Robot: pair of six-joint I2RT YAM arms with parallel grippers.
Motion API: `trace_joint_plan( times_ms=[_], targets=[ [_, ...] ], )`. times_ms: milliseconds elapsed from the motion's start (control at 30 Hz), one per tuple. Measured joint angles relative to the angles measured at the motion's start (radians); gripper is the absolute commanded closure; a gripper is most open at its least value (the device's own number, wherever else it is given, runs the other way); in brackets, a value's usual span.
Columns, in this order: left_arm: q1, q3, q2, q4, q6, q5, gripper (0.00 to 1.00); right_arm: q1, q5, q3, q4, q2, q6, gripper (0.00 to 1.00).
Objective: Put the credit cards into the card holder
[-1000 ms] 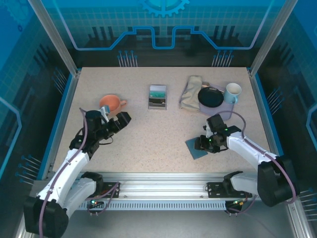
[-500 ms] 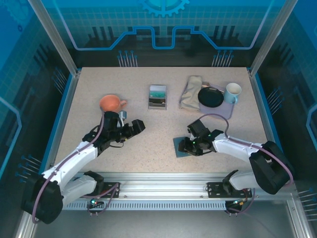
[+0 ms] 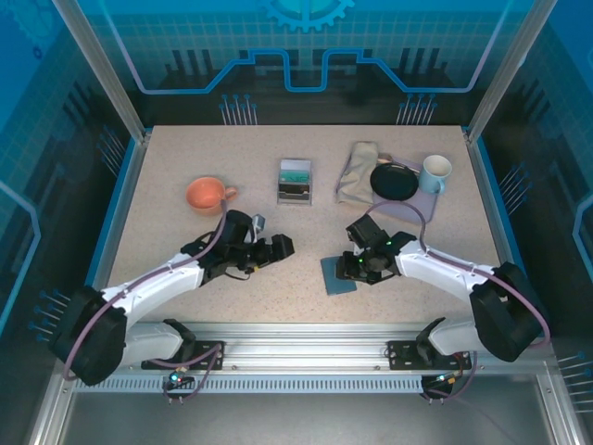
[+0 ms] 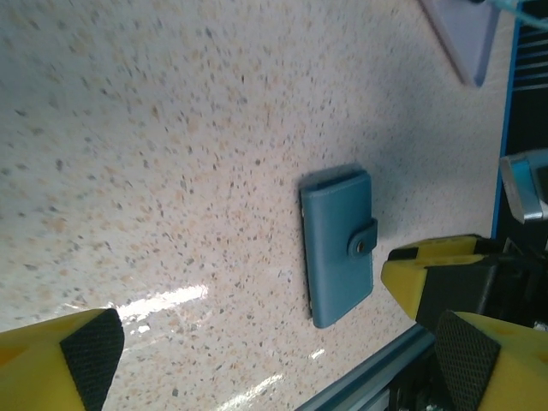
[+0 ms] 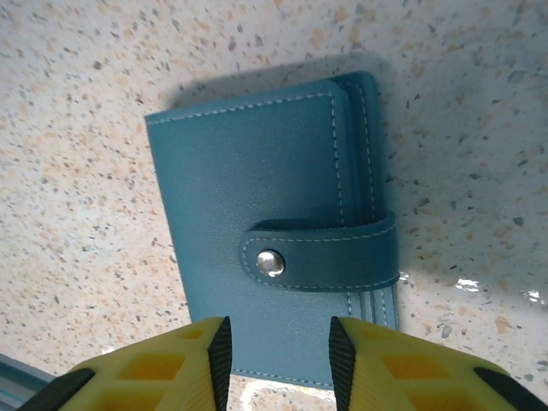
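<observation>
- Step in hand: getting hold of the card holder (image 5: 274,240) so it can be opened. No card is loaded yet.
- Card holder lies flat on the counter (image 3: 185,158), near centre-right. It is folded, with the strap snapped down over its face.
- Right gripper (image 5: 280,358) sits over the holder's edge, jaws part-way apart, nothing clamped between them. I cannot tell whether the pads touch the leather.
- Left gripper (image 3: 282,247) hangs just left of the holder, jaws wide open and empty, aimed towards it.
- Credit cards (image 3: 296,174), teal and dark, sit in the small grey tray (image 3: 281,195) at far centre, well apart from both grippers.
- Next move, my judgement: pin the holder with one gripper and pop the snap with the other, then fold the cover back to expose the slots.
- Risk: the soft holder may slide on the smooth counter or flip shut again.
</observation>
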Motion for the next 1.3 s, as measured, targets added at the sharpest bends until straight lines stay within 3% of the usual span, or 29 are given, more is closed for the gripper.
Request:
trace_joint_plan(
  times_ms=[267,567,767,900,1300],
  targets=[
    [-0.086,0.026,0.110,0.058,-0.056,0.011,0.12,0.041,-0.053,0.000,0.024,0.077,-0.019,0.70],
    [-0.090,0.039,0.172,0.077,-0.099,0.023,0.22,0.058,-0.158,-0.003,0.135,0.090,0.022,0.69],
    [-0.090,0.054,0.195,0.085,-0.123,0.027,0.27,0.042,-0.122,0.002,0.072,0.039,-0.009,0.70],
    [-0.090,0.056,0.214,0.084,-0.142,0.035,0.36,0.007,-0.119,0.002,0.057,0.033,-0.029,0.71],
    [-0.109,0.055,0.221,0.092,-0.200,0.053,0.38,-0.010,-0.089,0.092,-0.003,0.082,-0.124,0.66]
  ],
)
